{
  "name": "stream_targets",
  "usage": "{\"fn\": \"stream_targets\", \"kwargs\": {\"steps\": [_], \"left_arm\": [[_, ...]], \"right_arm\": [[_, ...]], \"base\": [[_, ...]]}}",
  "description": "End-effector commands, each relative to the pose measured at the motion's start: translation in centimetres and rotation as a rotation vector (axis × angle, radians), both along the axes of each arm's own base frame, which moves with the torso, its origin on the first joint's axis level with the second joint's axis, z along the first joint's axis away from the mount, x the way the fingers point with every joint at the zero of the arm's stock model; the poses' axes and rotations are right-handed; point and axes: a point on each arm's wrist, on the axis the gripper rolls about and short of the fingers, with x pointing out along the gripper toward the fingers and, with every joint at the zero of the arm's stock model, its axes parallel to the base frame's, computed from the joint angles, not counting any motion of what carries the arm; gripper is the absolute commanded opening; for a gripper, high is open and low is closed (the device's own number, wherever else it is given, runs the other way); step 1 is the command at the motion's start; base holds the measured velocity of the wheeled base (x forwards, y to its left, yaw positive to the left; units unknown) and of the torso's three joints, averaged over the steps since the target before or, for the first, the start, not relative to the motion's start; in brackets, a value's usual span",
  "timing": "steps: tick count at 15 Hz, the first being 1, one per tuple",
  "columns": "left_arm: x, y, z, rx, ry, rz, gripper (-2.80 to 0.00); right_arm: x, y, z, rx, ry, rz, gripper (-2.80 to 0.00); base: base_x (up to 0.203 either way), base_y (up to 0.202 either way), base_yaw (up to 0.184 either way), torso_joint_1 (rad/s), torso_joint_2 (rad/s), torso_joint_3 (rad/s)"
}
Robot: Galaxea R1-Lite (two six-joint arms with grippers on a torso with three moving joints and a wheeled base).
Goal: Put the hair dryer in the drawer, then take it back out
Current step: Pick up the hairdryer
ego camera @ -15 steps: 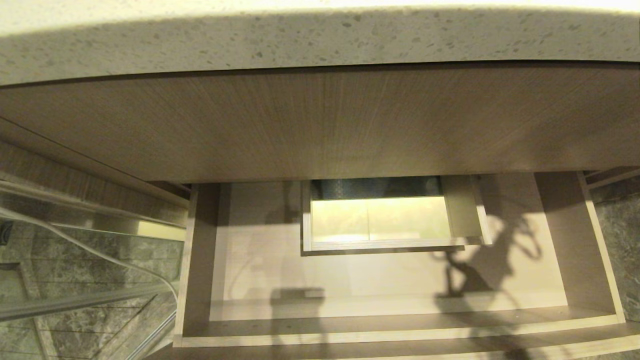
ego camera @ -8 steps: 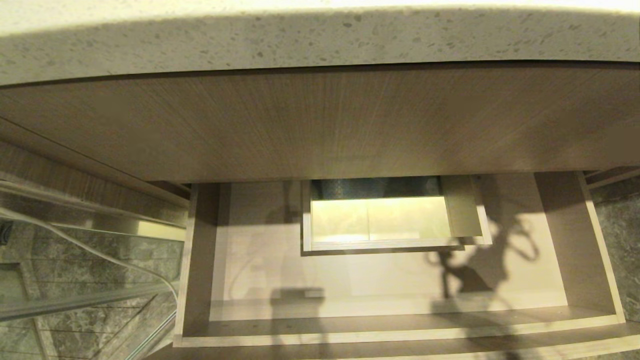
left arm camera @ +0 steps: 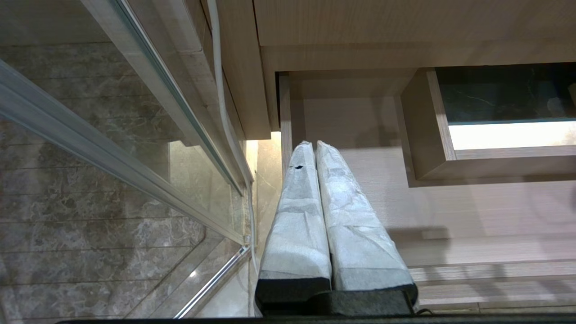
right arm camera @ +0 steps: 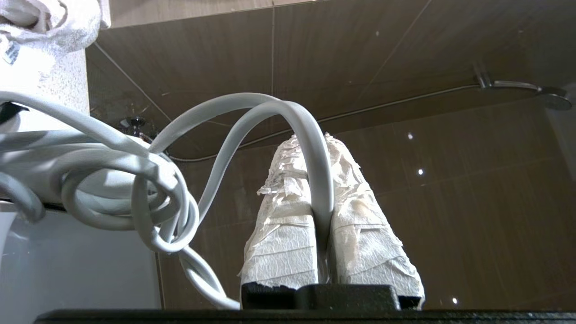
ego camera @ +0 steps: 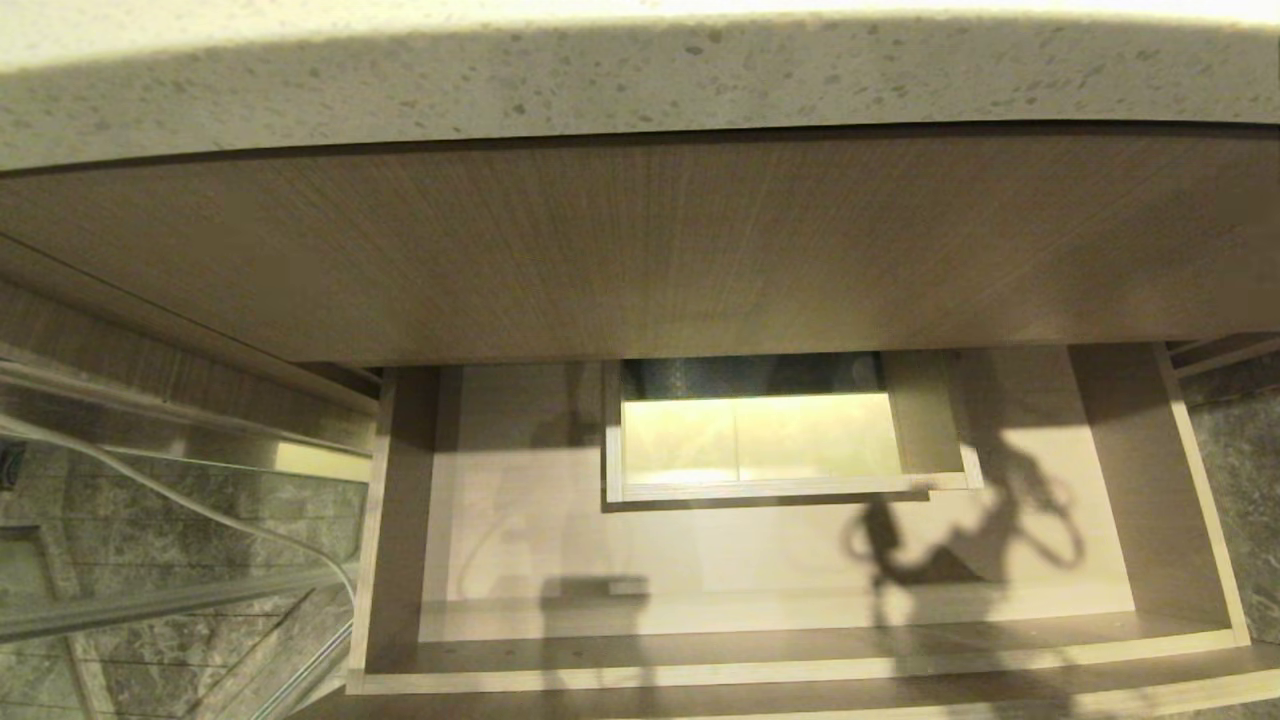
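Gripping a loop of the pale grey cord [right arm camera: 315,180] between its two paper-wrapped fingers [right arm camera: 279,234], the right gripper [right arm camera: 321,148] is pinched tight on that strand, and the rest of the cord hangs in tangled coils off toward nine o'clock in the right wrist view. The body of the hair dryer [right arm camera: 27,157] shows there only as a pale rounded form behind the coils, hard to make out, with a white towel [right arm camera: 45,22] and a speckled counter edge near eleven o'clock, and a shower head [right arm camera: 540,92] on a dark tiled wall [right arm camera: 450,180] near two o'clock. From the head view neither arm appears; the drawer [ego camera: 780,590] stands pulled open below the wood-grain panel [ego camera: 640,250] and the speckled countertop [ego camera: 640,80], its floor bare except for shadows, among them a looped, cord-like shadow around four o'clock of the boxed cut-out [ego camera: 780,430] in its middle. The hair dryer is not in the drawer. The left gripper [left arm camera: 315,146] hangs at about nine o'clock of the drawer, over its left wall, its wrapped fingers [left arm camera: 297,216] pressed together with nothing between them. A glass panel with a metal frame [left arm camera: 135,148] and marbled floor tiles [left arm camera: 67,225] lie beyond it toward nine o'clock.
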Motion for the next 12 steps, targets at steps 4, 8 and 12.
{"fn": "stream_targets", "kwargs": {"steps": [4,8,12], "left_arm": [[0.4,0.0,-1.1,-0.001,0.038,0.000,-2.80],[0.4,0.0,-1.1,-0.001,0.038,0.000,-2.80],[0.4,0.0,-1.1,-0.001,0.038,0.000,-2.80]], "right_arm": [[-1.0,0.8,-0.1,-0.007,-0.012,-0.023,-2.80],[-2.1,1.3,-0.4,0.048,-0.079,-0.106,-2.80],[-2.6,1.5,-0.5,0.066,-0.099,-0.119,-2.80]], "base": [[0.000,0.000,0.000,0.000,0.00,0.000],[0.000,0.000,0.000,0.000,0.00,0.000],[0.000,0.000,0.000,0.000,0.00,0.000]]}}
